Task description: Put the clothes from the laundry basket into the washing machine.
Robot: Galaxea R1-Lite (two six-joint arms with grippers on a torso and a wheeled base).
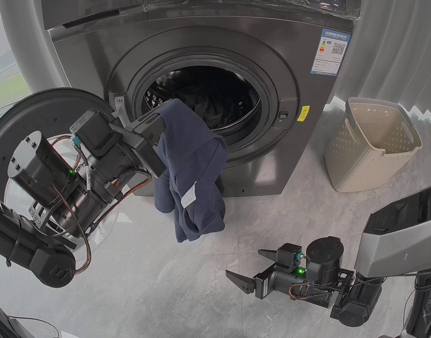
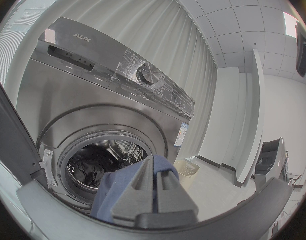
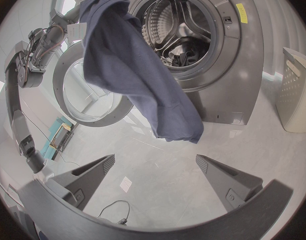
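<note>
Head view: a navy garment (image 1: 192,165) hangs across the open mouth of the washing machine (image 1: 271,174). A white tag (image 1: 188,195) sits on the cloth, its print too small to read. On the machine front are a blue-and-white sticker (image 1: 330,51) and a yellow sticker (image 1: 303,113). The laundry basket (image 1: 370,146) stands beside the machine.

Left wrist view: the left gripper (image 1: 155,118) has its jaws pressed together on the garment's top edge, before the machine's opening.

Right wrist view: the right gripper (image 1: 253,266) is low before the machine, jaws wide apart and holding nothing. Dark clothes (image 3: 184,57), seemingly, lie inside the machine's drum.
</note>
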